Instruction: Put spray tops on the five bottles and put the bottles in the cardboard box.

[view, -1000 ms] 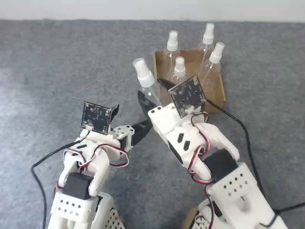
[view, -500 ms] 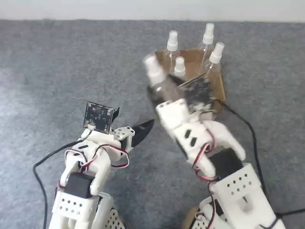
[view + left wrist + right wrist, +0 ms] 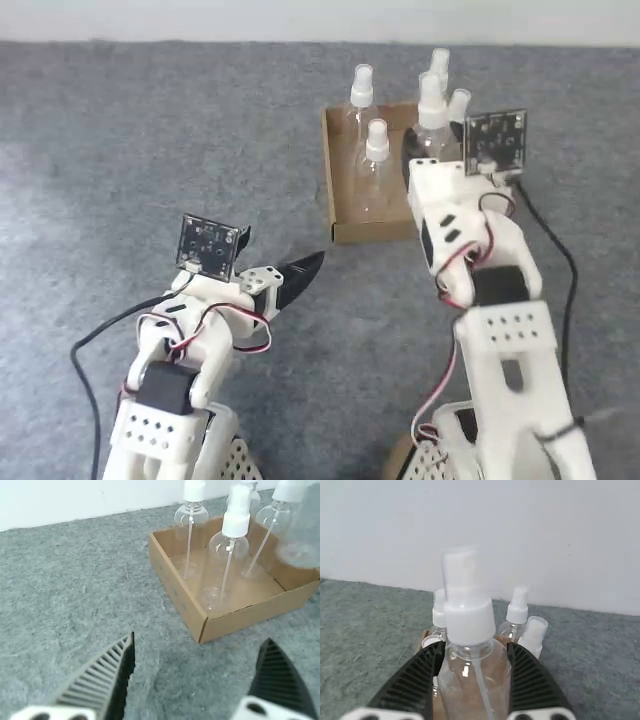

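The right gripper [image 3: 474, 661] was clamped on the clear body of a bottle [image 3: 471, 647], one black finger on each side just under the white spray top [image 3: 465, 607]. The bottle stood upright, its long axis straight up and down, so the move ahead looked like a plain drop and release. In the high view the bottle [image 3: 432, 112] hung over the right-hand part of the cardboard box [image 3: 329, 170]. It was close among the four other bottles [image 3: 376, 152] that stood capped inside. The wrist hid its base, so whether it had reached the box floor could not be told. The free floor lay toward the near right corner, and the neighbours were near enough to be knocked on the way down.

The left gripper [image 3: 200, 647] sat low over the grey carpet [image 3: 150, 130], short of the box's near left corner, with its jaws wide apart and nothing between them. From there the box [image 3: 176, 590] lay ahead and to its right. The right arm was plainly the one placed for the job.

A second before, the right arm had held this bottle to the left of the box, close by the left gripper's fingers. It had since swung across to the right and over the box. The left arm had hardly shifted, and the four bottles in the box stood as they had
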Controlling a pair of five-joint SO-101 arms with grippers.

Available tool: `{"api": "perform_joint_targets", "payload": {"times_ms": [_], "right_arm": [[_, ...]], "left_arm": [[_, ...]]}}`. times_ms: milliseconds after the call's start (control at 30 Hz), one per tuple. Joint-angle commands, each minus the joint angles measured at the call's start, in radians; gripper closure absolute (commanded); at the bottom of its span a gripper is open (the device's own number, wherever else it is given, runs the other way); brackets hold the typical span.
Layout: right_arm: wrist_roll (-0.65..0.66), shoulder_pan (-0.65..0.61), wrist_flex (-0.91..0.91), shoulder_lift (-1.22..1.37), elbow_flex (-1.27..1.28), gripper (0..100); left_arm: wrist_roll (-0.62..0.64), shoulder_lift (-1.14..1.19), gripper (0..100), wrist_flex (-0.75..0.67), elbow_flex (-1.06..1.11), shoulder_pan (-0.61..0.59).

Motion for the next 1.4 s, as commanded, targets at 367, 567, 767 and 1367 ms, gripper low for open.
{"api": "perform_joint_targets", "payload": {"times_ms": [367,567,767,1367], "right_arm": [[-0.144,0.013,-0.335,0.188,0.121,99.2],[-0.144,0.015,-0.394,0.188,0.161,99.2],[-0.144,0.015,-0.398,0.189,0.167,99.2],[-0.146,0.039,-0.441,0.274,0.172,99.2]], "left_arm": [[-0.034,-0.014,64,-0.032,-0.002,-0.049],[-0.034,-0.014,64,-0.032,-0.002,-0.051],[-0.034,-0.014,64,-0.032,-0.002,-0.051],[-0.034,-0.014,64,-0.032,0.007,-0.046]]}}
